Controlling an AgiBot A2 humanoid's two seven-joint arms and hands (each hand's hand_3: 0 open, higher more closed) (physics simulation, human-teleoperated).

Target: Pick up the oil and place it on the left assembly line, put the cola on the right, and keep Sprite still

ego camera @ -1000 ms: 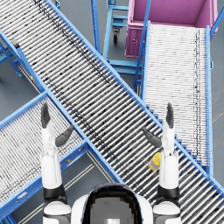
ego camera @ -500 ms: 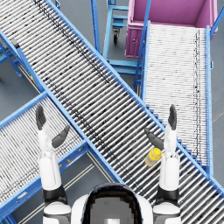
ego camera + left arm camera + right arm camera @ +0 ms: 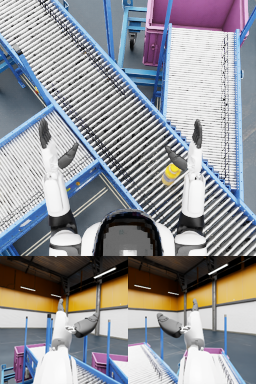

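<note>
Yellow oil [image 3: 171, 174] sits on the roller conveyor [image 3: 100, 100], just beside your right hand [image 3: 190, 147], which hovers over that conveyor with fingers spread wide, holding nothing. Your left hand [image 3: 51, 150], past the conveyor's left edge, is equally wide and bare. Both seem raised to clear the rollers until you reach.

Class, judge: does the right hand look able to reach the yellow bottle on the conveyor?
Probably yes: the yellow bottle sits close beside the empty, open right hand, with nothing between them.
</note>
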